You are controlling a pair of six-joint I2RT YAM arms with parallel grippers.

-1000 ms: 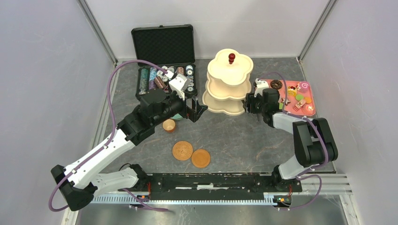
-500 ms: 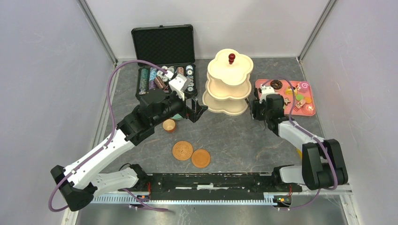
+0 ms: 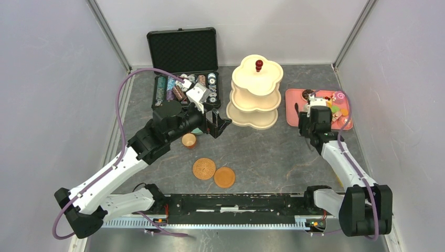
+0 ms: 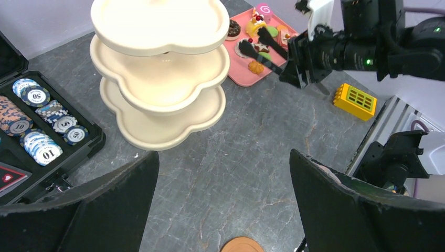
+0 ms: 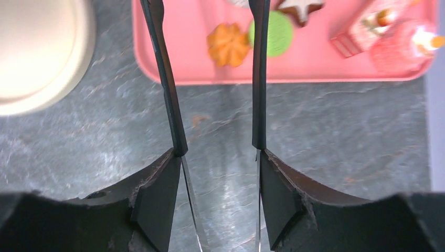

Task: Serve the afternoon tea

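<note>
- right end effector (image 5: pixel 207 10) partly closed, holding tongs, tips apparently over near edge of pink tray (image 5: pixel 189 68), beside orange pastry (image 5: pixel 229 43)
- left end effector (image 4: pixel 223 157) wide, empty, facing stand (image 3: pixel 257 92)
- brown cup (image 3: pixel 189 140) and saucers (image 3: pixel 204 168) on counter (image 3: pixel 262 152), near left arm

The cream three-tier stand (image 3: pixel 255 92) looks like smooth, satin-finished plastic. Under it, the desk (image 3: pixel 262 157) is matt grey with stone-like veins. Right of the stand, the pink tray (image 5: pixel 315 68) is smooth plastic. The right gripper (image 5: pixel 204 16) has matt black jaws.
</note>
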